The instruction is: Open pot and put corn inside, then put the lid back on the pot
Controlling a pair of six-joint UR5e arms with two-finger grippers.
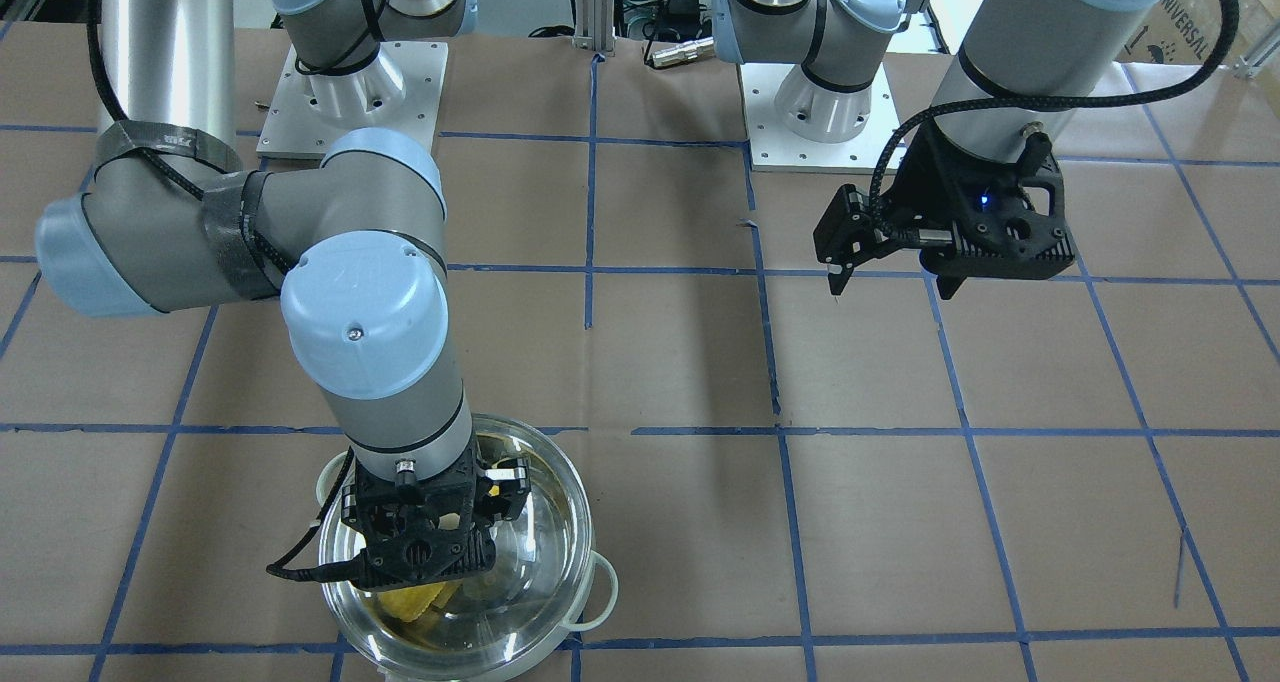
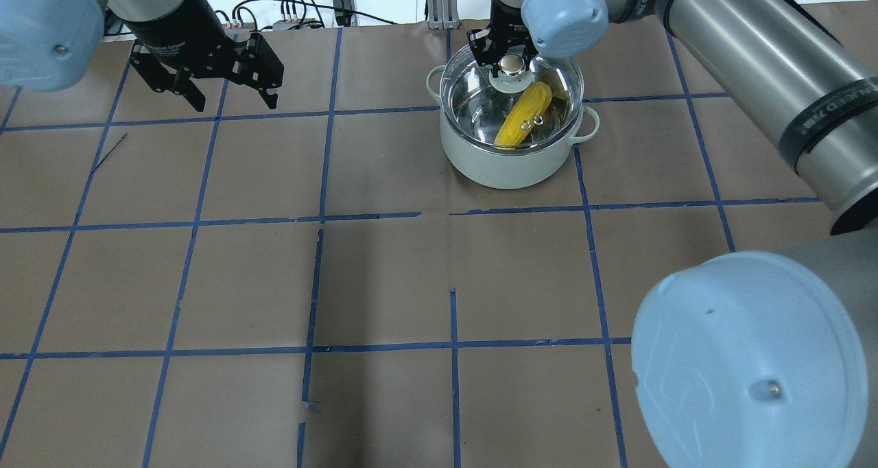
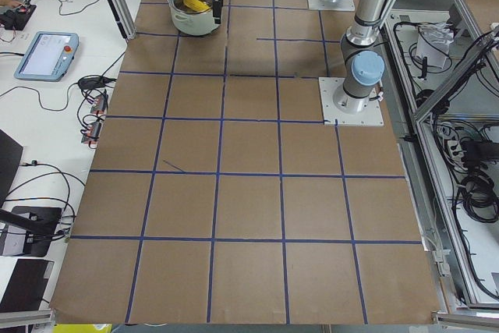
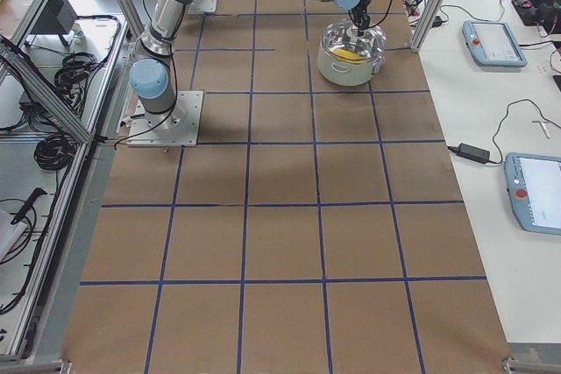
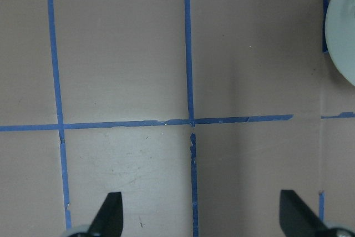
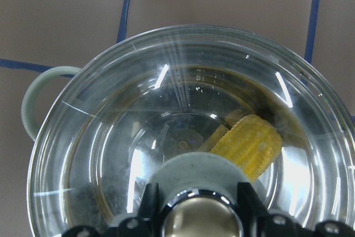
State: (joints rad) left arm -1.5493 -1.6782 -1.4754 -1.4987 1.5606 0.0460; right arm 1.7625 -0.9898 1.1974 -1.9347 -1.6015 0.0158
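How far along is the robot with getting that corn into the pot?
Nearly finished. The corn lies inside the pot, and the lid looks seated on the rim. The right gripper grips the lid by its knob; the left gripper hangs open over the table. What's left: let go and lift away.

So the left black two-finger gripper (image 2: 234,103) hangs pointing down, jaws wide; the right black two-finger gripper (image 6: 197,195), arm stretched out, pinches the clear glass lid (image 6: 111,137) by its knob.
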